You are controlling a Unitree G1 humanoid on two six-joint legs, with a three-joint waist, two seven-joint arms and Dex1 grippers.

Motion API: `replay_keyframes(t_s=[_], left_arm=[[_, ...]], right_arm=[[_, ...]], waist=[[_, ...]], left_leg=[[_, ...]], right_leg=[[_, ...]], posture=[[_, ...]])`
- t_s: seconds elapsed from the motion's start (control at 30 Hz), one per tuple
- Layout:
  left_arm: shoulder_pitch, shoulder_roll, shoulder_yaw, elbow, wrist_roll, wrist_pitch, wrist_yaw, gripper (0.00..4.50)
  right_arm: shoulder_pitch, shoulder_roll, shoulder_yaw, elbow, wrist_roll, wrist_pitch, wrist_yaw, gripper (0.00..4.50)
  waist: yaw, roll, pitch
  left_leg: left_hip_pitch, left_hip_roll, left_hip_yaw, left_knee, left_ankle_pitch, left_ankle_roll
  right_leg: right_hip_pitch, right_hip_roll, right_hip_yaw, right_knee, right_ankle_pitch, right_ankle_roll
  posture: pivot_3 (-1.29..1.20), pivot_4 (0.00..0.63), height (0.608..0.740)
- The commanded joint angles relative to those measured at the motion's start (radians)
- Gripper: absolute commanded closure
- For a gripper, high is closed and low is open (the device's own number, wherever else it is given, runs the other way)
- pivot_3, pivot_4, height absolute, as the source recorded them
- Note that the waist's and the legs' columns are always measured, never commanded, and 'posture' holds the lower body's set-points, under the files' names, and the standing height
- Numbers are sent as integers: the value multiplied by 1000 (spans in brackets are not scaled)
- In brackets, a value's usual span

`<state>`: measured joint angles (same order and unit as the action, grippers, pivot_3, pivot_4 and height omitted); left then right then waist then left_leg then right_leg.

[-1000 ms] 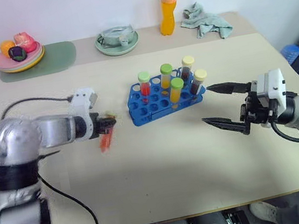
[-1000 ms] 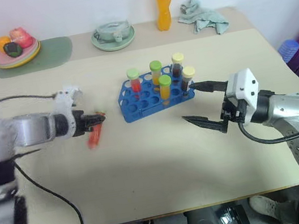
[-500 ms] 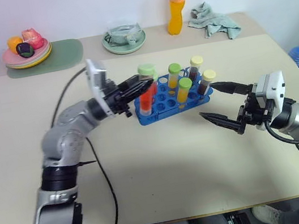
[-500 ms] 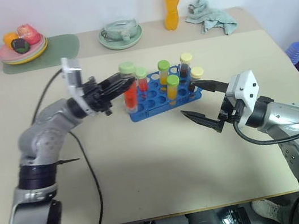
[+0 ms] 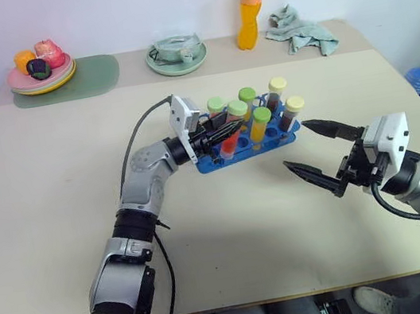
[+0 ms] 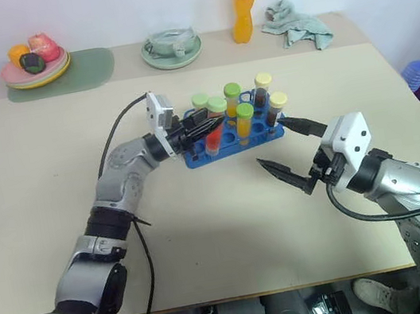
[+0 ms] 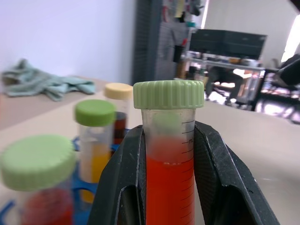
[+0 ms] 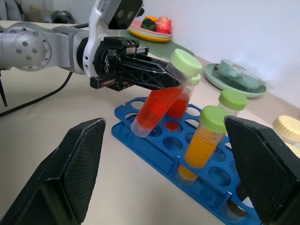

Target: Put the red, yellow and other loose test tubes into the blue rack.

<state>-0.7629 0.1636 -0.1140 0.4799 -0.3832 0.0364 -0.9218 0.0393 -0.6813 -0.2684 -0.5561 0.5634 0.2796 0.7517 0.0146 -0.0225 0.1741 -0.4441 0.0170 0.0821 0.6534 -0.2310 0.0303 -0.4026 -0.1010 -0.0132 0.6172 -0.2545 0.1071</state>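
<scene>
The blue rack (image 5: 275, 144) stands mid-table with several capped tubes upright in it: red, yellow and dark ones. My left gripper (image 5: 231, 129) is shut on a red test tube (image 8: 158, 104) with a pale green cap (image 7: 168, 94). The tube leans over the rack's near left corner, its lower end at a front hole (image 8: 139, 129). Whether it sits inside that hole I cannot tell. To the right of the rack my right gripper (image 5: 295, 145) stands open above the table, nothing between its fingers.
Along the table's far edge are an orange drink bottle (image 5: 247, 6), a pale green plate (image 5: 176, 55) with a dish on it, a crumpled cloth (image 5: 297, 29) and a plate of fruit (image 5: 42, 70) on a green mat. A black cable (image 5: 141, 128) trails from the left wrist.
My left gripper has carried the red tube to the right, from the open table left of the rack to the rack's near left corner, and the tube now leans. The right gripper has stayed put.
</scene>
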Motion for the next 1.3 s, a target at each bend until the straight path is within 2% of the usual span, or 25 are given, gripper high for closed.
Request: replay_keyframes(t_s=[0.03, 0.33, 0.63, 0.73, 0.93, 1.07, 1.17, 1.3], left_arm=[[-22, -26, 23, 52, 33, -21, 42, 3738], [-26, -63, 33, 87, 70, -51, 67, 3738], [73, -89, -2, 84, 113, -204, 6, 3738], [100, -97, 8, 54, 78, -164, -25, 3738], [112, -93, 37, -2, 91, -147, 40, 767], [128, -59, 41, -81, 88, -107, 50, 767], [158, -11, 41, -161, 136, -114, 107, 767], [233, 66, 83, -297, 98, -29, 132, 767]], right_arm=[[1, 3, -31, -35, 9, -13, -10, 341], [-19, 4, -22, -11, 5, -20, -3, 341], [-22, 5, -25, -4, 3, -25, 2, 341], [-20, 3, -30, -5, 7, -23, 3, 341], [-18, -2, -38, -7, 11, -19, 5, 341], [-12, -2, -38, -1, 8, -17, 7, 341], [-1, 0, -35, 7, 1, -11, 0, 341], [38, 7, -33, 35, -31, -17, -11, 341]], waist=[[0, 0, 0], [0, 0, 0], [-1, 0, 0], [-1, 0, 0], [-1, 1, 0], [-2, 1, 0], [-2, 1, -1], [-3, 1, -1]], left_leg=[[0, 0, 0, 0, 0, 0], [1, 0, 0, 0, 0, 0], [1, 0, 0, 0, 0, 0], [1, 0, 0, 0, 0, 1], [1, 0, 0, 1, -1, 1], [1, 0, 0, 1, -1, 1], [1, 0, 0, 1, -1, 1], [1, 0, 0, 1, -1, 1]], right_leg=[[0, 0, 0, 0, 0, 0], [1, 0, 0, 1, 2, 3], [1, 0, 0, 0, 2, 3], [1, 0, 0, 0, 2, 3], [1, 0, 0, 1, 2, 3], [1, 0, 0, 2, 2, 3], [1, 0, 0, 2, 2, 4], [1, 0, 0, 2, 2, 4]], posture=[[0, 150, 740], [0, 150, 740], [0, 150, 740], [0, 150, 740], [0, 150, 740], [0, 150, 740], [0, 150, 740], [0, 150, 740]])
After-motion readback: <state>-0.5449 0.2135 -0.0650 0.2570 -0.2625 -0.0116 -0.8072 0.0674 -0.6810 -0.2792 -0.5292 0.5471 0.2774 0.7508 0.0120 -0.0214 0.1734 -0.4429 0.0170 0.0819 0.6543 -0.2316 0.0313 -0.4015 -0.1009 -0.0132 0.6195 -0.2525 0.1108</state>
